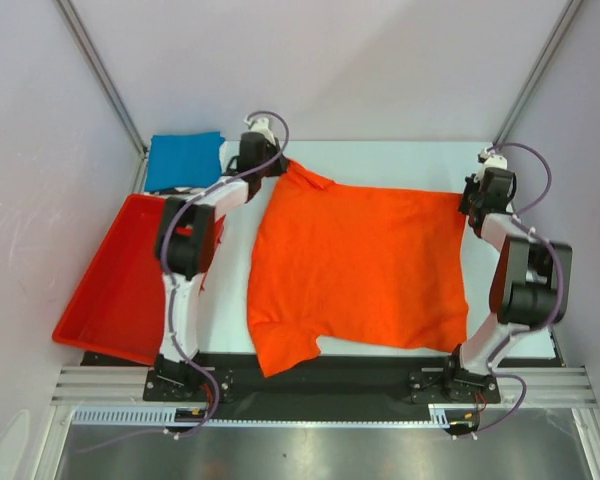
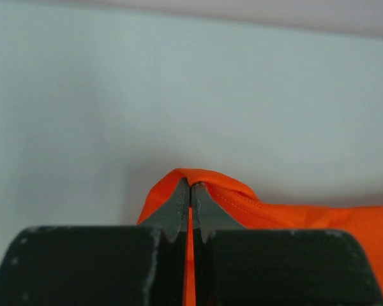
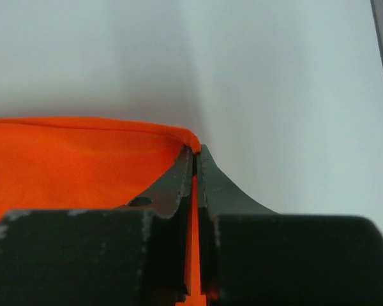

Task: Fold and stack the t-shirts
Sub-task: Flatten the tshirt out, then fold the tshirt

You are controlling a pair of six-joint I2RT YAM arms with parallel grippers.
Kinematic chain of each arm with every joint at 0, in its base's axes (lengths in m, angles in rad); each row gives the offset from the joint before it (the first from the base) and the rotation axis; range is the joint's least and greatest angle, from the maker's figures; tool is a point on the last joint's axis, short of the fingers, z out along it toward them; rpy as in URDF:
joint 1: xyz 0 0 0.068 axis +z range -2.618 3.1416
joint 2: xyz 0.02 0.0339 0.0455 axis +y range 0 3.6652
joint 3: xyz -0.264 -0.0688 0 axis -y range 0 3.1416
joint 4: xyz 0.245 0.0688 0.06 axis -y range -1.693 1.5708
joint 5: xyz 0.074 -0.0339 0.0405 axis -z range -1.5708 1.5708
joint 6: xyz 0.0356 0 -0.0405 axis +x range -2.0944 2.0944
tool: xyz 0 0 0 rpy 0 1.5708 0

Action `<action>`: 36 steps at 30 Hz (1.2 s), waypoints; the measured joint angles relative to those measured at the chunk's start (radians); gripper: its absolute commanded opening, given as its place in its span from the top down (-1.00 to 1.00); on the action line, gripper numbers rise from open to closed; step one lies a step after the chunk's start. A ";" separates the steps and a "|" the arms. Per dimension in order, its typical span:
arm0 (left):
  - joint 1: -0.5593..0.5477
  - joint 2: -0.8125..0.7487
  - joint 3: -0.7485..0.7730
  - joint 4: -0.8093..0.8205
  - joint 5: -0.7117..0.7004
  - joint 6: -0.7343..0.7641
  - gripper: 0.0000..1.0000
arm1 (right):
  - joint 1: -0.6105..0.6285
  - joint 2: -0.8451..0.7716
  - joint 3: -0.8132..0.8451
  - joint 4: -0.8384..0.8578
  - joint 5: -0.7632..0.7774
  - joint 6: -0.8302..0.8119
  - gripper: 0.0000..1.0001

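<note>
**Orange shirt pinched at both far corners**

Top view: we see the left gripper (image 1: 278,166) and right gripper (image 1: 464,200) stretching the orange t-shirt (image 1: 355,265) between them, likely to flatten it for folding. The blue t-shirt (image 1: 184,160) lies just outside the left gripper.
Left wrist: jaws clamped on a fabric corner.
Right wrist: likewise.

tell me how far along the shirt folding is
Done: blue t-shirt looks folded, beyond the red tray. In hand: left fingers and right fingers are shut on far corners of the orange t-shirt. To do: it lies spread open, unfolded, not stacked on the blue.
</note>
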 measured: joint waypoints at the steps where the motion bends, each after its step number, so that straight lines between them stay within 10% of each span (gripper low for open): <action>1: 0.000 0.081 0.034 -0.015 0.010 -0.015 0.99 | -0.008 0.045 0.022 -0.004 0.009 -0.007 1.00; 15: -0.002 0.340 0.452 -0.072 0.061 -0.125 0.99 | -0.051 0.303 0.329 -0.041 0.039 -0.043 1.00; 36: -0.024 -0.103 0.073 -0.441 0.055 -0.206 1.00 | -0.063 0.360 0.503 -0.528 0.072 0.068 1.00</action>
